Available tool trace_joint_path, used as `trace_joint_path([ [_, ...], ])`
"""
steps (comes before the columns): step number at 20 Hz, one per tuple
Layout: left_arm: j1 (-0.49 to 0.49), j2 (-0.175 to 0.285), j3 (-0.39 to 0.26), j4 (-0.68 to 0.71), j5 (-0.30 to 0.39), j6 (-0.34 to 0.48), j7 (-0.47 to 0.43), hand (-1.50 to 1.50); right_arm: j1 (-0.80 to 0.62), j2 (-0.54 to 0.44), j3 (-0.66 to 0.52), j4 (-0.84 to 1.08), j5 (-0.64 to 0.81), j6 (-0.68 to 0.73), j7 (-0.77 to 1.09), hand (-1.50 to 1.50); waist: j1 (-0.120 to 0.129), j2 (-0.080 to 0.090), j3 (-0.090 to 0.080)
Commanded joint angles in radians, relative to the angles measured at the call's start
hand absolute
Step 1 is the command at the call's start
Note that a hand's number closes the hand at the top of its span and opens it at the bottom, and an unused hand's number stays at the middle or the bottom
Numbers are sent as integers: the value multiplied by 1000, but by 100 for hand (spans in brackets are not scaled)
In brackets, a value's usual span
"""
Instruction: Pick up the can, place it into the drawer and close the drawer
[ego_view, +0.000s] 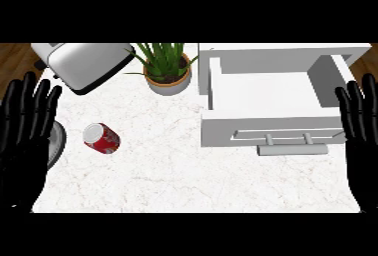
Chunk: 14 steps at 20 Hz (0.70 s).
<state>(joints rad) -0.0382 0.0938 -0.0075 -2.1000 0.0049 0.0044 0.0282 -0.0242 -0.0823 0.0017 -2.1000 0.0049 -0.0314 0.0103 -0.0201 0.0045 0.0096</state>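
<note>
A red can with a silver top lies tilted on the white marble counter, left of centre. The white drawer stands pulled open at the right, its inside bare, a grey bar handle on its front. My left hand rests open at the left edge with its fingers up, a short way left of the can. At the right edge my right hand rests open, fingers up, beside the drawer's right wall. Neither hand holds anything.
A silver toaster sits at the back left. A potted green plant stands between the toaster and the drawer. A grey round rim shows partly behind my left hand.
</note>
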Motion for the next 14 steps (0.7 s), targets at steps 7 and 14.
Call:
trace_joint_path([
  [7, 156, -91, 150, 82, -108, 298, 145, -150, 79, 22, -47, 49, -1, -56, 128, -150, 44, 12, -12],
  [14, 157, -93, 69, -4, -214, 432, 346, -150, 76, -2, -80, 35, -37, -43, 213, -150, 21, -5, -9],
])
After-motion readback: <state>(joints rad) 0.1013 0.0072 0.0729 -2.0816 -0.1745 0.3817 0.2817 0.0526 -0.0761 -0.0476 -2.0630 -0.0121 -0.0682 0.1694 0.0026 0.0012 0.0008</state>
